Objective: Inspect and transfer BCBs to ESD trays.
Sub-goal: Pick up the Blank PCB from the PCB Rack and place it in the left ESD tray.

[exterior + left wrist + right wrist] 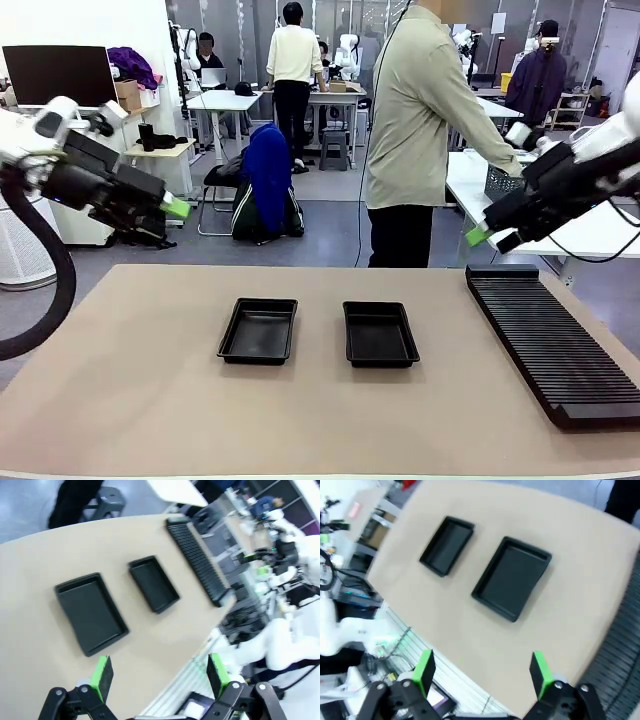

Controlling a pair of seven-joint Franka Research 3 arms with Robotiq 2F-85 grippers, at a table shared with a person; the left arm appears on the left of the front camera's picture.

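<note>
Front: left gripper (177, 208) was raised off table (120, 400), well left of rack (550, 345). Right gripper (476, 237) was raised by rack's far end. Two ESD trays sat side by side left of rack: near tray (379, 333), far tray (258, 330).
Left wrist: left fingers (102, 677) stood wide apart; both trays lay short of rack.
Right wrist: right fingers (424, 670) stood wide apart; trays lay well clear of rack at frame edge.

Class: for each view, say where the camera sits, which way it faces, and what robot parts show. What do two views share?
Front view: between the arms, facing across the table at the person; left gripper and right gripper, open.
Left wrist view: on the left wrist, looking down at the table; own fingers below.
Right wrist view: same from the right wrist; own fingers below.
Shared: both wrist views show the ESD trays and rack.
</note>
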